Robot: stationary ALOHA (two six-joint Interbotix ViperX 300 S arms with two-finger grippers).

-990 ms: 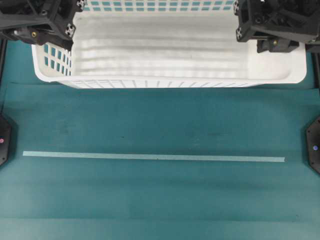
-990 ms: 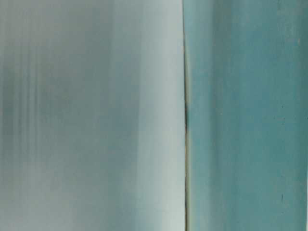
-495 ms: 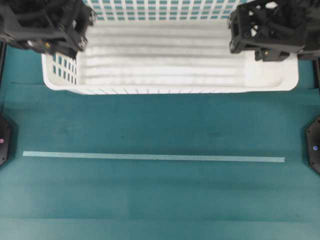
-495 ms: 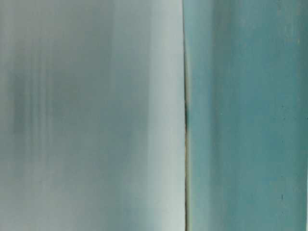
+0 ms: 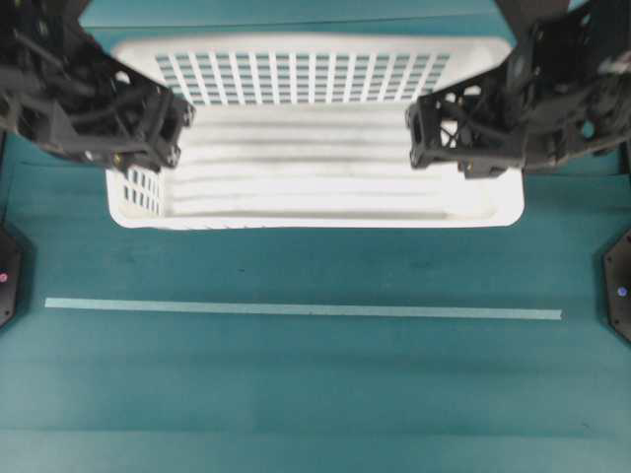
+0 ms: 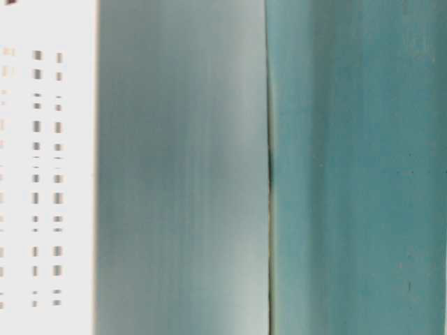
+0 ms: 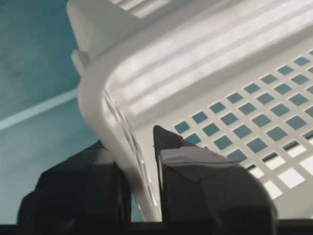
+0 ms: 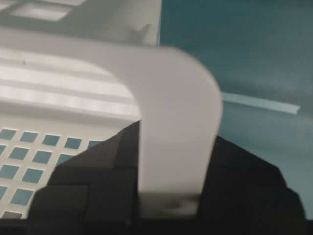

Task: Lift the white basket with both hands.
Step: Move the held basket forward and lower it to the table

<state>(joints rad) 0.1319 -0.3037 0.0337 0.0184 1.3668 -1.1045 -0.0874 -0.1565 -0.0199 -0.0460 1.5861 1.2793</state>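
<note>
The white basket (image 5: pixel 315 74) hangs between both hands at the upper middle of the overhead view. It is empty, with a solid floor and perforated walls. My left gripper (image 5: pixel 148 148) is shut on its left wall. In the left wrist view the rounded rim (image 7: pixel 93 93) runs down between the two black fingers of that gripper (image 7: pixel 134 147), one outside and one inside. My right gripper (image 5: pixel 463 148) is shut on the right rim, and the right wrist view shows the white rim (image 8: pixel 186 78) pinched between its jaws (image 8: pixel 171 147). At table level a strip of the perforated basket wall (image 6: pixel 42 174) shows at the left edge.
A pale tape line (image 5: pixel 296 308) runs across the teal mat (image 5: pixel 315 394) in front of the basket. Black mounts sit at the left edge (image 5: pixel 8 276) and the right edge (image 5: pixel 619 286) of the mat.
In the overhead view the basket has grown smaller and its far wall has come into sight. Both grippers moved with it, inward and down the picture, still shut on its rims.
</note>
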